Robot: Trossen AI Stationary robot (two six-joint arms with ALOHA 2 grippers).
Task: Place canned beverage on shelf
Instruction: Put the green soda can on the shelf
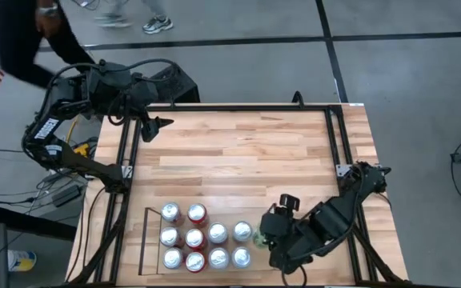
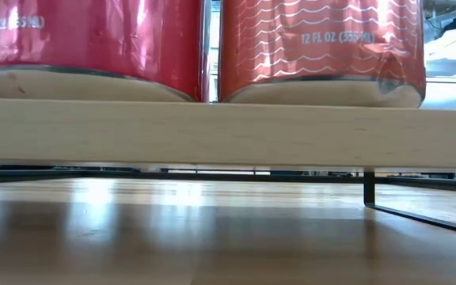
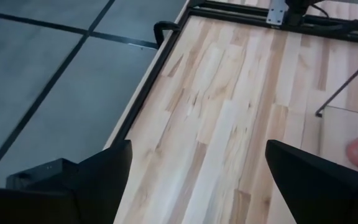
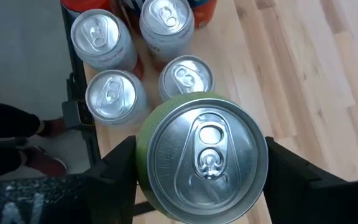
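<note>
the right pincer [image 4: 201, 186] is pinching a green can [image 4: 202, 157] just beside the cans [image 1: 206, 237] on the shelf [image 1: 145, 240]; the left pincer [image 3: 197, 180] is hanging spread over the bench [image 1: 238, 152].

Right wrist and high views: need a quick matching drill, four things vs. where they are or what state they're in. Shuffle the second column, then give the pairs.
Things:
1. green can
2. right gripper
3. left gripper
4. shelf

Places or states:
A. open, over bare wood near the table's far left corner
B. at the table's near edge, holding rows of upright cans
C. held upright, silver top with pull tab facing up
D. shut on a can beside the shelf's right-hand cans

Pairs: 1-C, 2-D, 3-A, 4-B
</note>
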